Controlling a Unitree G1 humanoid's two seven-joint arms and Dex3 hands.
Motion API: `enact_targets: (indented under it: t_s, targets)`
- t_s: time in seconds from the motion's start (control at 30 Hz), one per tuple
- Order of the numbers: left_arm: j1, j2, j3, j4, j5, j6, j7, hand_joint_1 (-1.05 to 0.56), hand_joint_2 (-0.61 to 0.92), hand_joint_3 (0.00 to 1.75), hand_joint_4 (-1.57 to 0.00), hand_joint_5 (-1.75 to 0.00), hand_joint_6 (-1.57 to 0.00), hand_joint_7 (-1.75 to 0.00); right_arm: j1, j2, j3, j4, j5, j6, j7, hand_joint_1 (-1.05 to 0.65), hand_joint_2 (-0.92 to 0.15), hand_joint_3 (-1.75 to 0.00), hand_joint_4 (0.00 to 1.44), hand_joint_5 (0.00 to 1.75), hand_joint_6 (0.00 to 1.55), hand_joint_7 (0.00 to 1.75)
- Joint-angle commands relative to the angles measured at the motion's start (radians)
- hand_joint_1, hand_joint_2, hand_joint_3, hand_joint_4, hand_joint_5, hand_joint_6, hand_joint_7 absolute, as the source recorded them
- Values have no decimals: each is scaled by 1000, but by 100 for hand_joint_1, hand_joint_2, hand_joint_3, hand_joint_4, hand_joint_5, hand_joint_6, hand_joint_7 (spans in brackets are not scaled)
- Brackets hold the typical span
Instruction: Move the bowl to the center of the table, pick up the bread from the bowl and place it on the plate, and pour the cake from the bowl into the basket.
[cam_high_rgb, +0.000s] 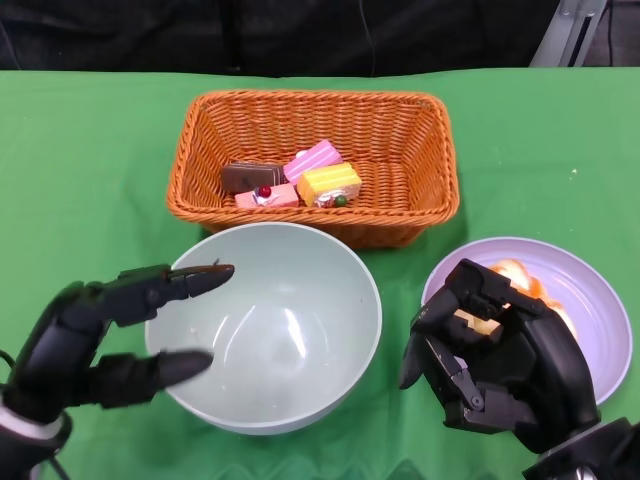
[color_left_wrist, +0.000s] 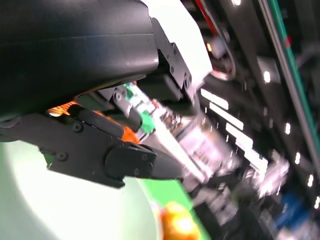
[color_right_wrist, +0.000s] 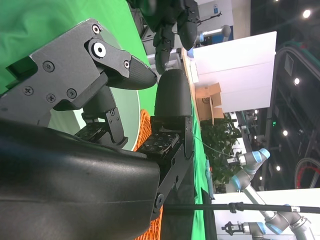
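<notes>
Resting empty on the green counter (cam_high_rgb: 90, 150), pale bowl (cam_high_rgb: 265, 325) flanked at its rim by left hand (cam_high_rgb: 95, 340) with fingers spread wide, cakes (cam_high_rgb: 295, 182) seen in basket (cam_high_rgb: 312, 160) just beyond, right hand (cam_high_rgb: 495, 355) curled over plate (cam_high_rgb: 600, 300) edge, bread (cam_high_rgb: 515, 275) partly hidden, grip undetermined.

Bowl (cam_high_rgb: 265, 325) sits near-centre, almost touching basket (cam_high_rgb: 313, 163) behind it, no gap to pass there. Left robot hand (cam_high_rgb: 85, 340) crowds bowl's left rim; right robot hand (cam_high_rgb: 495, 360) overhangs plate (cam_high_rgb: 590, 310). Bare desk (cam_high_rgb: 80, 170) far left and far right
</notes>
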Motion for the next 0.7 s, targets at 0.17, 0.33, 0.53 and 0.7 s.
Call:
enact_targets:
  t_s: [0.17, 0.33, 0.53, 0.7]
  targets:
    - [125, -57, 195, -297, -943, 363, -834, -19, 92, 25, -86, -104, -123, -20, -12, -10, -42, 43, 7, -47, 8, -13, -55, -100, 76, 159, 66, 132]
    - [187, -137, 426, -327, -1103, 555, -1176, -12, 92, 32, -81, -136, -99, -87, -19, -16, -54, 63, 2, -70, 11, -13, -55, -97, 75, 159, 64, 132]
    - [261, -198, 645, -365, -1147, 748, -1468, -10, 90, 35, -86, -149, -94, -117, -44, -19, -84, 84, 12, -90, 10, -12, -58, -96, 75, 157, 66, 129]
    - [320, -278, 861, -373, -1060, 885, -1644, -12, 73, 62, -86, -155, -92, -123, -68, -12, -114, 117, 11, -129, 10, -12, -59, -91, 76, 154, 68, 125]
